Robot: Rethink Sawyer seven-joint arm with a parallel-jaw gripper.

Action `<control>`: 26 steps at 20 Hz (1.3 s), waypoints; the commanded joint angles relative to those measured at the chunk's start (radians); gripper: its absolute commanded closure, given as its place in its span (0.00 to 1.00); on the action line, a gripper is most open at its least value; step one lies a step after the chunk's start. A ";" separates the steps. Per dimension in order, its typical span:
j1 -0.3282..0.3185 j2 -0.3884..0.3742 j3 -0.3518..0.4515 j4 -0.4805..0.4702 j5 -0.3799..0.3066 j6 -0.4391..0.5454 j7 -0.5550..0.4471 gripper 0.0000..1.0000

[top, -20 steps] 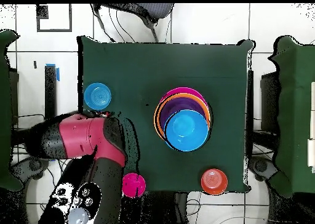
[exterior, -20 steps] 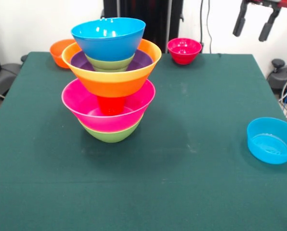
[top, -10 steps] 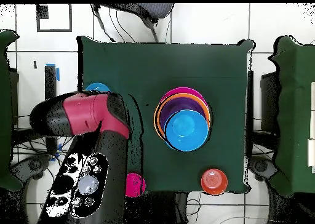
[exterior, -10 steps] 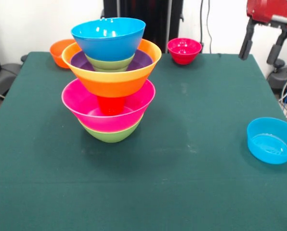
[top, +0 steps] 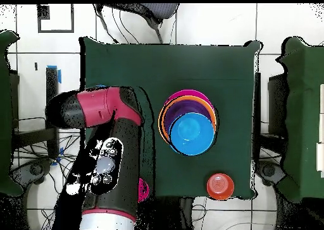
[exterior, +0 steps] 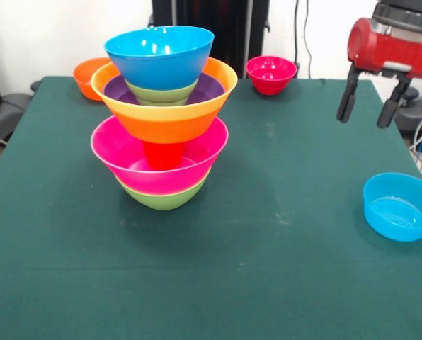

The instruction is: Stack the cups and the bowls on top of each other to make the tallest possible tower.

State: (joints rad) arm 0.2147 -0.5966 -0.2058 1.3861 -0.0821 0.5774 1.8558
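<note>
The tower stands left of the table's middle: a green bowl lowest, then a pink bowl, the red cup, a wide orange bowl, a purple bowl, a green bowl, and a blue bowl on top. It also shows in the overhead view. My gripper is open and empty. It hangs above the table's right side, up and left of a small blue bowl. In the overhead view my arm hides that bowl.
A small orange bowl sits at the far left corner and shows in the overhead view. A small red-pink bowl sits at the far edge; the arm half covers it in the overhead view. The green table spreads in front.
My gripper has come down from the top right corner and moved over the table's right side. In the overhead view the arm has swung over the small blue bowl and covers it.
</note>
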 commanded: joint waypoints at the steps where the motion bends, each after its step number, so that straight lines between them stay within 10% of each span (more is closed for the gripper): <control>1: -0.037 0.052 0.150 -0.014 -0.091 0.043 -0.134 0.00; 26: 0.060 0.120 0.052 0.003 -0.107 -0.022 0.087 0.00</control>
State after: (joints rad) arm 0.2404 -0.5203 -0.1930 1.3855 -0.1274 0.5770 1.8558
